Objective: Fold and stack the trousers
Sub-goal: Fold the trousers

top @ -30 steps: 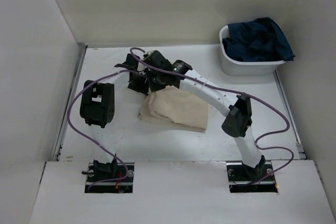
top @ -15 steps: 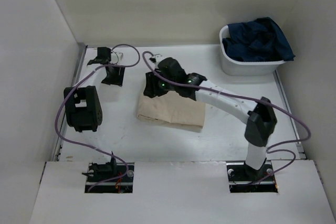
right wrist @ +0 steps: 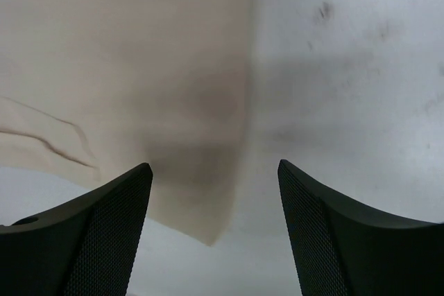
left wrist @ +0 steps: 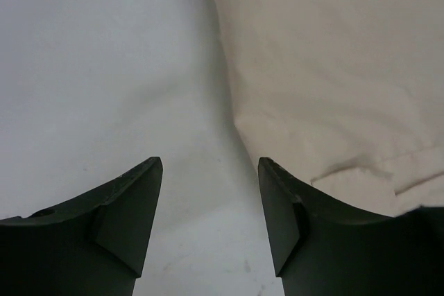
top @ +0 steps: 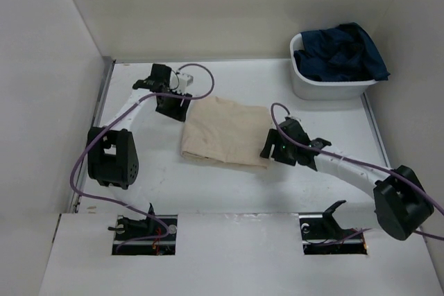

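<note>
Top external view: the trousers (top: 225, 128) lie folded into a rough rectangle near the middle of the white counter (top: 229, 188), with both arms clear of them. From above the fold hides the legs and waistband, so neither the number of layers nor any tag can be made out.

The left hand (top: 173, 109) sits just beside the cloth's far left corner. Its jaws stand moderately apart with nothing between them. In the left wrist view only the two dark fingertips (left wrist: 128, 206) show. Bare counter fills the gap between them, and the cloth edge runs past the right fingertip and out of frame. Whether that fingertip touches the cloth cannot be told.

The right hand (top: 269, 149) is at the near right corner of the trousers, its jaws wide and empty. In the right wrist view, which is slightly blurred, the cloth's corner lies below the gap. Its height above the cloth is unclear.

A white tub (top: 326, 89) in the far right corner holds a heap of dark blue fabric (top: 343, 50); what it is cannot be told.
</note>
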Tool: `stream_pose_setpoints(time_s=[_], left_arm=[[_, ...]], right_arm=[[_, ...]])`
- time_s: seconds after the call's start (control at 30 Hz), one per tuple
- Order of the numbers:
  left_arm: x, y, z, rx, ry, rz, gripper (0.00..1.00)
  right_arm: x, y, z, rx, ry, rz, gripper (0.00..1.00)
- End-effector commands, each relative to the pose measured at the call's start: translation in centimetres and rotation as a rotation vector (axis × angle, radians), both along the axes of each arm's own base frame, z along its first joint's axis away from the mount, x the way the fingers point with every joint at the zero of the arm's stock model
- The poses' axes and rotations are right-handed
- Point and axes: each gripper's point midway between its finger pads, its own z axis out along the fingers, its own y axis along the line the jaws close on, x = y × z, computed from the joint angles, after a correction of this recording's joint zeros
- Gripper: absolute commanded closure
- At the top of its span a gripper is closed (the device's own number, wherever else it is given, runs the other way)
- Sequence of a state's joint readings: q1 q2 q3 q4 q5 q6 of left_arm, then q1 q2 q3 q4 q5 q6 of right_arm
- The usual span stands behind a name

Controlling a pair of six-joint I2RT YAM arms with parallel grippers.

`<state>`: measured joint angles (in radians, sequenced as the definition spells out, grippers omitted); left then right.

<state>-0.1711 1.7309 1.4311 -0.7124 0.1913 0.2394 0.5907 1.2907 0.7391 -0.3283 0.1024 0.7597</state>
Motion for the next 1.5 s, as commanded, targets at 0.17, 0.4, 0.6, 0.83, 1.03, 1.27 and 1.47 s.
stream_pose_setpoints(time_s=[0.17, 0.4, 0.6, 0.83, 1.03, 1.27, 1.47], left_arm=[[-7.3, -2.0, -6.2, -0.123, 0.274, -0.02, 0.46], [-9.9, -4.9, -8.1, -0.207, 0.355, -0.047, 0.55], [-12.5, -5.1, -9.0, -0.148, 0.383, -0.091, 0.72], [-13.5, -5.5, -8.2, -0.131, 0.364, -0.121, 0.71], [-14.3, -4.9, -7.2, -0.12, 0.366, -0.124, 0.59], [-13.8, -4.4, -1.2, -0.137, 0.249, -0.111, 0.5], [-9.7, 0.5, 5.1, -0.135, -0.009, 0.097, 0.5]], right_arm=[[0.1, 3.0, -0.5, 0.278, -0.014, -0.002, 0.32], [-0.9, 1.8, -1.3, 0.352, 0.043, -0.024, 0.82], [-1.2, -1.8, -1.1, 0.364, 0.07, -0.07, 0.92], [-2.3, -3.5, -1.8, 0.298, 0.144, -0.044, 0.88], [-2.8, -5.0, -0.3, 0.282, 0.095, -0.065, 0.51], [-0.3, -10.4, 6.3, 0.095, -0.083, -0.124, 0.0], [0.8, -15.6, 11.1, -0.165, -0.119, -0.157, 0.0]])
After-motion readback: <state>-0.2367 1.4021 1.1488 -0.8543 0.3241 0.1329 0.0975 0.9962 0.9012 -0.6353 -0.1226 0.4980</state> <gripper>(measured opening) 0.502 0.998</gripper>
